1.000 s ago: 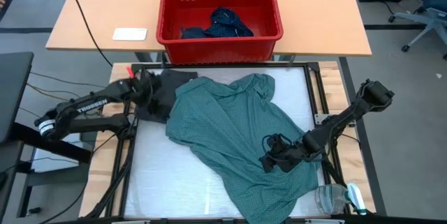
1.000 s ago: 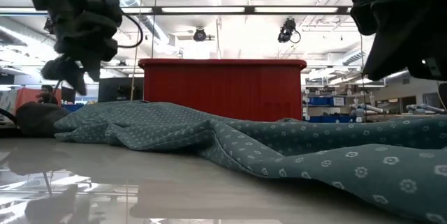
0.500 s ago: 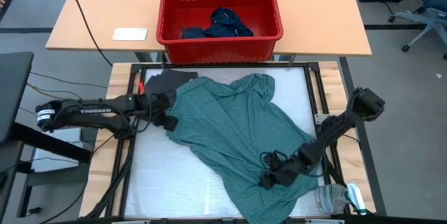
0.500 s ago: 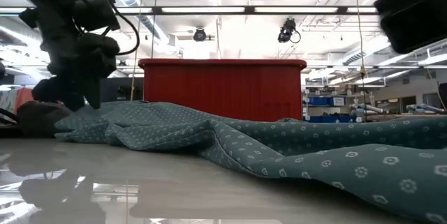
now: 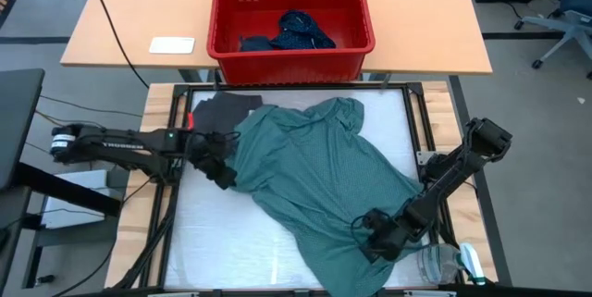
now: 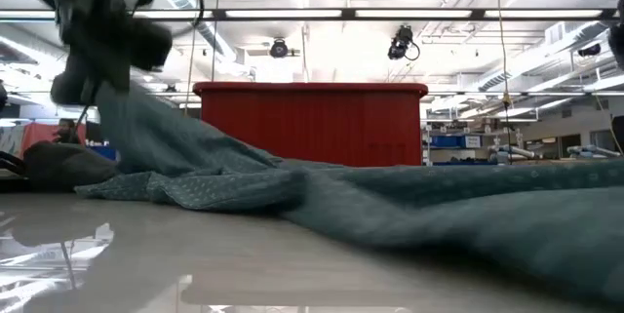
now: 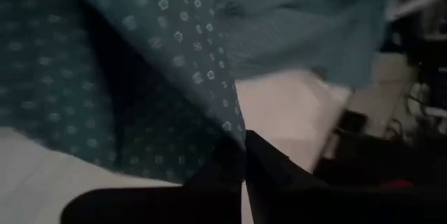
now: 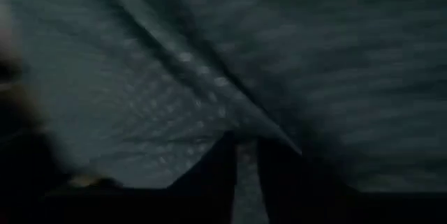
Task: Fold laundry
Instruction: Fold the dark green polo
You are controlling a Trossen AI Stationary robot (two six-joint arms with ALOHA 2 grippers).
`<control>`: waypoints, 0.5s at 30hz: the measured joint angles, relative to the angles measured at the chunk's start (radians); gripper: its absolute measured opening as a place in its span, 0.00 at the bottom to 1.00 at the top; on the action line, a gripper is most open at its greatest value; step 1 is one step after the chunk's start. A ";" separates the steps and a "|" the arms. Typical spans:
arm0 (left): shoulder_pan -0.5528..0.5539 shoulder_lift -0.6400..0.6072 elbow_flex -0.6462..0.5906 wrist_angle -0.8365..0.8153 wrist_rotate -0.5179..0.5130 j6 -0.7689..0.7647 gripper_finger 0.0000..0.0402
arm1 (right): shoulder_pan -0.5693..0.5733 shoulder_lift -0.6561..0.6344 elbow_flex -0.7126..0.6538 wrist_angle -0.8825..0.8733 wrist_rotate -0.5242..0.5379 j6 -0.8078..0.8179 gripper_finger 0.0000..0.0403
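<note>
Both claws moved nearer | left claw (image 5: 220, 173), right claw (image 5: 377, 240) pinch shirt (image 5: 314, 172) | lies diagonally

Bright overhead light, dim blurred wrist views

The left arm stretches in low from the table's left side, its left gripper (image 5: 220, 173) at the left-middle of the work surface, fingers (image 7: 262, 165) pinched together on the teal shirt (image 5: 314, 177) (a fold lifts with it in the low view). The right arm bends down from the right edge, right gripper (image 5: 377, 239) near the front right, fingers (image 8: 272, 168) closed on the same shirt.
</note>
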 joint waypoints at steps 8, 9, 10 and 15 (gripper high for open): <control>-0.105 0.000 0.194 -0.379 -0.035 -0.028 0.01 | -0.001 -0.003 0.000 -0.131 -0.187 -0.212 0.05; -0.120 0.000 0.204 -0.408 -0.028 -0.042 0.01 | 0.005 -0.001 -0.001 -0.056 -0.232 -0.269 0.06; -0.135 0.000 0.210 -0.424 -0.011 -0.062 0.00 | 0.012 0.000 -0.001 0.031 -0.284 -0.318 0.06; -0.237 0.002 0.211 -0.377 0.117 -0.179 0.00 | 0.048 -0.008 0.000 0.299 -0.468 -0.379 0.04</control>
